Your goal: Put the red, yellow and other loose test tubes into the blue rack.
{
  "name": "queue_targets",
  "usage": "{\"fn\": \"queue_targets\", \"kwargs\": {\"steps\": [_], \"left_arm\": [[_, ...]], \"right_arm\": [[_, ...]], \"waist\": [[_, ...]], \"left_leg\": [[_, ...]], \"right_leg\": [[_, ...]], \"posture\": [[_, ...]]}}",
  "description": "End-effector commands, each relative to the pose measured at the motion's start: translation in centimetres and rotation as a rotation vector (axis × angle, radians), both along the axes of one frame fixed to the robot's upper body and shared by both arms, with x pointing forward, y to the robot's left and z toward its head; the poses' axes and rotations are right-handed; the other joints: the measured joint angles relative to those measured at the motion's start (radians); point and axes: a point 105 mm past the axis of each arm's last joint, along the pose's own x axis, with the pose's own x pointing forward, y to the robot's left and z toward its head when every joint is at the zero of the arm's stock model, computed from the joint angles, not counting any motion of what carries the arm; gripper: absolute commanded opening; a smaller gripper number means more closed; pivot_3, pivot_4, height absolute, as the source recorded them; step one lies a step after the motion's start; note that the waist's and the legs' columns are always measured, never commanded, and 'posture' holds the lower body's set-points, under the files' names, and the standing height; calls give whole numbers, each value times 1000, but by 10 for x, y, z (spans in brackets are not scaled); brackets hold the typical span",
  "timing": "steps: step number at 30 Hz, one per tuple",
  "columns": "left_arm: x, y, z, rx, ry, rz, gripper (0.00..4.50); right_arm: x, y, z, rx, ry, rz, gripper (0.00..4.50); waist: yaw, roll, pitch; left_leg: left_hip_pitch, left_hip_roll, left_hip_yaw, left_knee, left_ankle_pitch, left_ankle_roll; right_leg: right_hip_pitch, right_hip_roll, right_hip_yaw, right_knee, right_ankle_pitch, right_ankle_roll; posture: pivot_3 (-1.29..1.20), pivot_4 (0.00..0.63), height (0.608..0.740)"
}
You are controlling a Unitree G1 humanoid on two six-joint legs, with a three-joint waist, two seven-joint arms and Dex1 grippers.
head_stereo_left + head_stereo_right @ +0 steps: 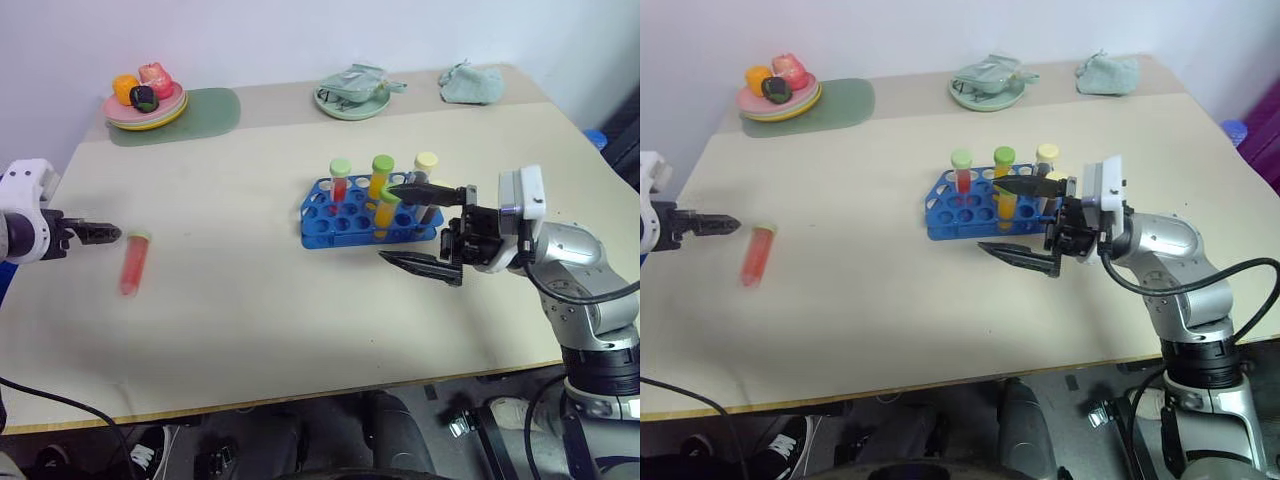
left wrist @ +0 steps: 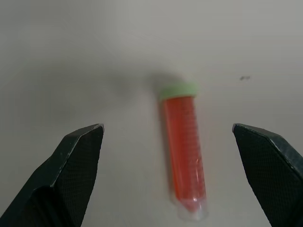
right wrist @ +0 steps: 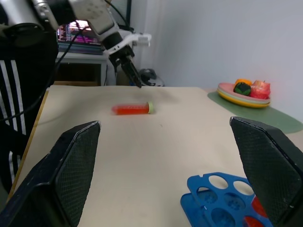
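One loose red tube (image 1: 133, 264) with a light-green cap lies flat on the surface (image 1: 250, 300), at about nine o'clock from the blue rack (image 1: 345, 222). The left claw (image 1: 100, 234) hangs just beside its cap, spread wide and empty. The left wrist view alone shows the tube's printed scale. The right claw (image 1: 420, 228) gapes wide at three o'clock of the rack, empty.

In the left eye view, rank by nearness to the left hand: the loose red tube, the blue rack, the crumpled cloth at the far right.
1. Loose red tube, lying just beside the left hand.
2. Blue rack, mid-table.
3. Crumpled cloth, far right corner.
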Motion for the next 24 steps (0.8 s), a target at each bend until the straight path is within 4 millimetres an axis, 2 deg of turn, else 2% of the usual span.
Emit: {"fn": "queue_targets", "kwargs": {"steps": [1, 4, 8, 13, 17, 24], "left_arm": [[3, 4, -2, -31, 55, 20, 4500], [4, 1, -10, -75, 131, 35, 4500], [3, 2, -23, -42, 220, 5, 4500], [12, 3, -25, -6, 246, -15, 4500], [23, -4, -24, 14, 238, -53, 4500], [21, -5, -38, 29, 305, -65, 4500]], "right_arm": [[-6, 2, 10, 6, -58, 4, 4482], [-7, 3, 10, 5, -62, 2, 4482], [-6, 1, 9, 3, -57, -5, 4482], [-5, 0, 4, -5, -50, -7, 4482], [-4, -1, 3, -9, -58, -14, 4482], [-2, -5, 2, -12, -53, -26, 4482]], "waist": [[0, 0, 0], [0, 0, 0], [-3, 0, 0], [1, 0, 0], [2, -1, 0], [-4, -1, 0]], "left_leg": [[0, -1, 0, 0, 0, 0], [0, -1, 0, 1, 0, 0], [0, -2, 1, 1, 0, 0], [-1, -2, 1, 2, 0, 0], [-1, -2, 0, 3, 0, 0], [-1, -2, 1, 3, 0, 0]], "right_leg": [[0, 0, 0, 0, 0, 0], [0, 0, 0, 0, 0, 0], [0, 0, 0, 0, 0, 0], [0, 0, 0, 0, 0, 0], [0, 0, 0, 0, 0, 0], [0, 0, 0, 1, 0, 0]], "posture": [[0, 150, 740], [0, 150, 740], [0, 150, 740], [0, 150, 740], [0, 150, 740], [0, 150, 740]]}}
